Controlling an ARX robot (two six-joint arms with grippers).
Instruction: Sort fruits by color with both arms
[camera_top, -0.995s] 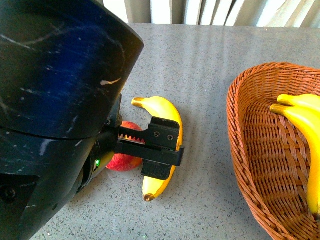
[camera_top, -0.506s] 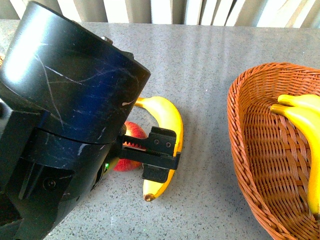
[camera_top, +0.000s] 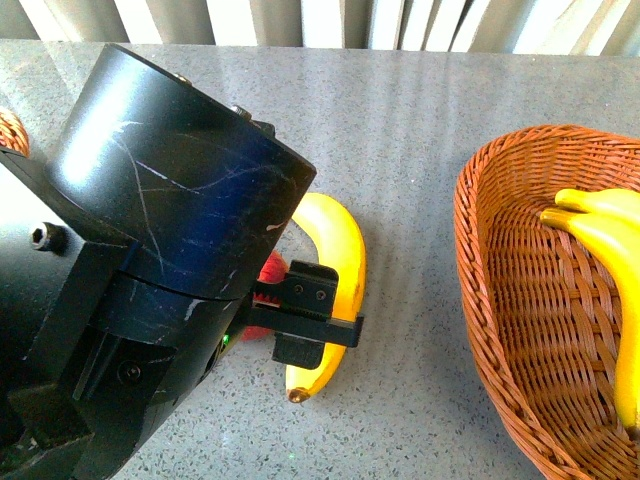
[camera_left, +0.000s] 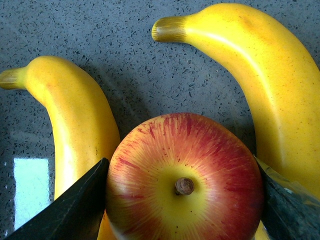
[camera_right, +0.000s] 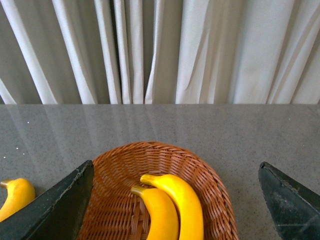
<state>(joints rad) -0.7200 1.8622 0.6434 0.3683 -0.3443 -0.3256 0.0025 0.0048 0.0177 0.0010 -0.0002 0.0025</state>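
Observation:
A red apple (camera_left: 185, 175) with a yellow patch round its stem sits between the jaws of my left gripper (camera_left: 182, 187), which is shut on it. On the grey table a yellow banana (camera_left: 75, 125) lies on one side of it and a second banana (camera_left: 270, 90) on the other. The front view shows only a red sliver of the apple (camera_top: 270, 270) behind the left gripper (camera_top: 300, 315), next to a banana (camera_top: 335, 250). My right gripper (camera_right: 175, 170) hangs open over a wicker basket (camera_right: 165, 152) holding two bananas (camera_right: 167, 210).
The wicker basket (camera_top: 475, 250) stands at the right of the table with its bananas (camera_top: 600, 235) inside. An edge of another wicker basket (camera_top: 10, 130) peeks out at far left behind my bulky left arm (camera_top: 150, 280). White curtains (camera_right: 160, 50) hang beyond the table.
My left arm's bulk has swung lower and to the right in the front view and now covers most of the apple. The gripper has stayed beside the banana.

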